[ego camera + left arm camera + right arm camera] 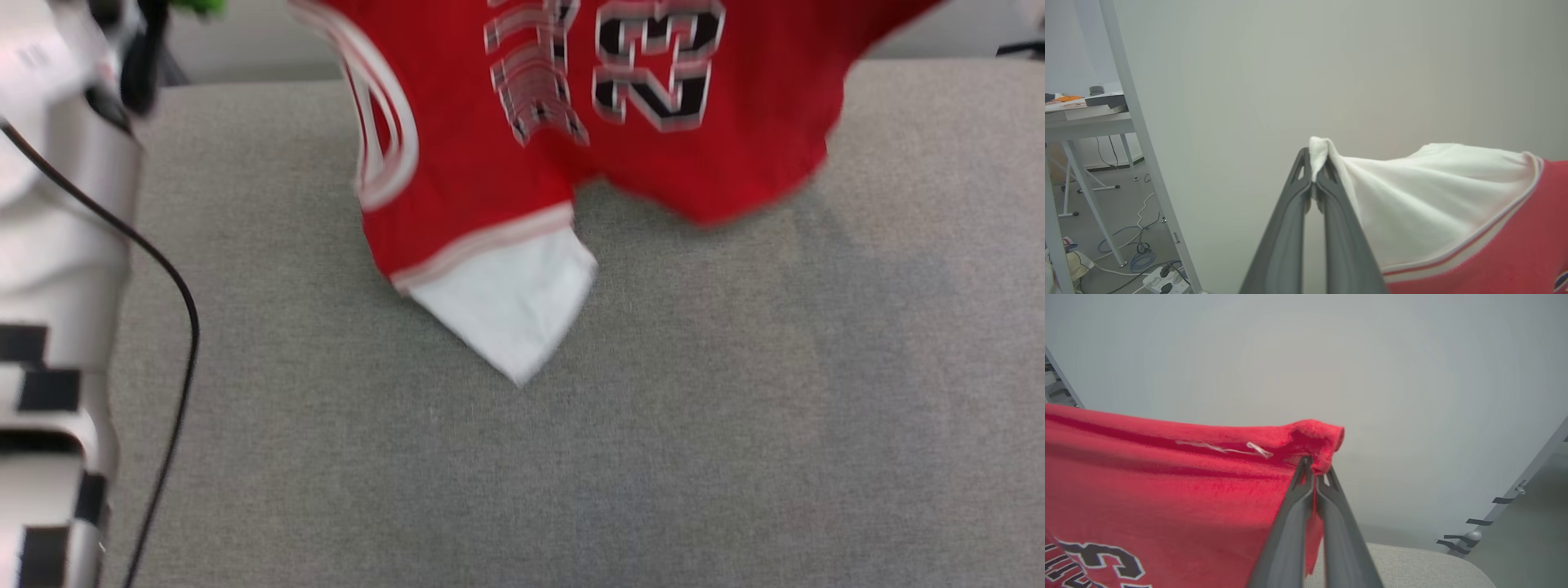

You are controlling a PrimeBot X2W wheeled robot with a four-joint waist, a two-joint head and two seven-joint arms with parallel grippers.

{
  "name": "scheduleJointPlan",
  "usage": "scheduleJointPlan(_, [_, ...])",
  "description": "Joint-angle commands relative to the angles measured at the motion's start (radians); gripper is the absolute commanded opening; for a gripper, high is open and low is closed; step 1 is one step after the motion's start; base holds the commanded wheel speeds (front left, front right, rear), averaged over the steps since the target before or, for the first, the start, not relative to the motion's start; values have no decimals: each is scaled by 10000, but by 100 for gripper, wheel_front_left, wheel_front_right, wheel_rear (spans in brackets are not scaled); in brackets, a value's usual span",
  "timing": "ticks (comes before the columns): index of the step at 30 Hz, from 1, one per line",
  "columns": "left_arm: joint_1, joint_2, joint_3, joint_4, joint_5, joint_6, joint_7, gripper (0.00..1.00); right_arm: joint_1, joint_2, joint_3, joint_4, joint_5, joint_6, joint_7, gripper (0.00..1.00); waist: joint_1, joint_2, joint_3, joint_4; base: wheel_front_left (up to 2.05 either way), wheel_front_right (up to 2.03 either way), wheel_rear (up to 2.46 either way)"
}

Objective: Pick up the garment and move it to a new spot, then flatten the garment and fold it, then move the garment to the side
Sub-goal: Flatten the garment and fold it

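Note:
The garment [490,180], a red jersey with white panels, striped trim and black numerals, hangs in the air over the grey table [653,425]. Its lower white corner reaches down toward the tabletop; I cannot tell whether it touches. In the left wrist view my left gripper [1314,175] is shut on a white corner of the garment [1412,196], which spreads off to the right. In the right wrist view my right gripper [1314,473] is shut on a bunched red edge of the garment [1167,486], which stretches off to the left.
My pale left forearm [57,245] with a black cable [175,310] stands at the head view's left edge. The left wrist view shows a white frame post [1139,134], a desk [1086,118] and floor cables [1139,253]. A grey upright [1527,486] stands in the right wrist view.

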Motion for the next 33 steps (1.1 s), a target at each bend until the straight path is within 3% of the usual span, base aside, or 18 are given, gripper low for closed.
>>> scheduleJointPlan(1, [-667,232,22,248,164,23,-105,0,-496,-32,-148,173,-186,-9,-149,0,0,0,908,-133,0,0,0])
scheduleJointPlan(9, [-3922,535,50,1560,670,265,-569,0,-3237,68,-595,1022,-1051,-9,-911,0,0,0,2375,-207,0,0,0])
scheduleJointPlan(17, [-5740,235,-88,2910,698,199,-900,0,-5166,513,-340,1927,-1509,-9,-1513,0,0,0,4092,-145,0,0,0])
scheduleJointPlan(26, [-5333,-216,83,4151,109,-217,-1448,0,-4817,727,636,2498,-929,-9,-1811,0,0,0,4542,81,0,0,0])
scheduleJointPlan(33, [-3331,-554,129,4745,-478,-633,-1766,0,-2602,703,1868,2227,128,-9,-2081,0,0,0,3775,224,0,0,0])
